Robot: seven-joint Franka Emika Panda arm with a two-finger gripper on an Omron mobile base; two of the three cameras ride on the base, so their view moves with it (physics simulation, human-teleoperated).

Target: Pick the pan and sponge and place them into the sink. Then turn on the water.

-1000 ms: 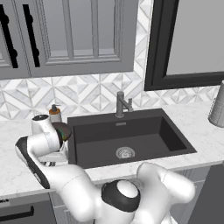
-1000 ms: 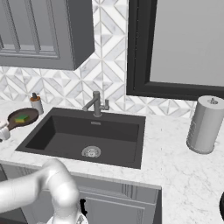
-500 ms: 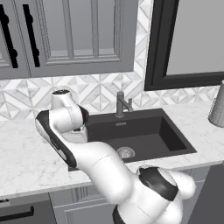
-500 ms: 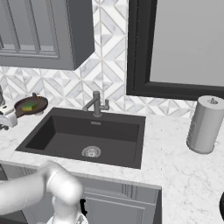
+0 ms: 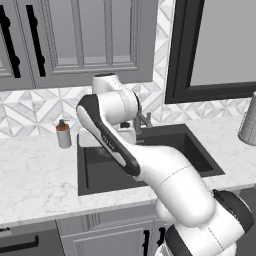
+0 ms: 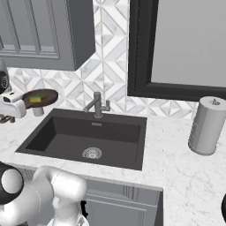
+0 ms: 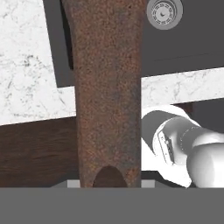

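Pan [image 6: 39,97] carrying sponge [image 6: 39,97], handle clamped in end effector [image 6: 15,105], above sink [image 6: 66,132]

pan [image 6: 40,97] lifted higher and carried toward sink [image 6: 66,132], sponge [image 6: 38,97] riding inside it

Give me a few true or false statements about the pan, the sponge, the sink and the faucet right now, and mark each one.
1. The pan is held up in the air, left of the sink. True.
2. The sponge lies on the sink floor beside the drain. False: it rides in the pan.
3. Water is running from the faucet. False: no stream shows, and the basin looks dry.
4. The gripper is shut on the pan's handle. True.
5. A paper towel roll stands on the counter right of the sink. True.
6. The soap bottle has tipped over. False: it stands upright.
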